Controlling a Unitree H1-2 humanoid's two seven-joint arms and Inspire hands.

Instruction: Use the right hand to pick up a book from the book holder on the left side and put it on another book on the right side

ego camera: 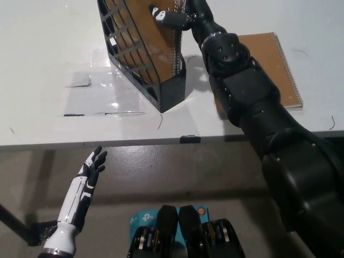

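Head view. A white table fills the upper half of the frame, its top smooth and glossy, with a patch of glare and faint dark scuffs left of centre. Its front edge runs across the middle of the picture; below it lies a grey, mottled concrete floor.

At upper centre stands the book holder, a black rigid file box with lattice sides and a solid narrow front end, set at an angle on the table. Inside it a brown book with a plain kraft cover and a metal spiral binding stands upright, leaning against the holder's wall.

The black right hand reaches in from the lower right to the top of the frame, its thick glossy arm crossing the table's right part. One finger with a white tip lies stretched across the brown cover, touching it near the holder's upper rim; the rest of the hand is cut off by the frame's top, so whether it grips the book cannot be told.

On the right of the table lies a second book, flat, the same brown cover, spiral wire along its right edge, partly hidden under the arm.

The white left hand rests at lower left, below the table edge, fingers spread apart, holding nothing.
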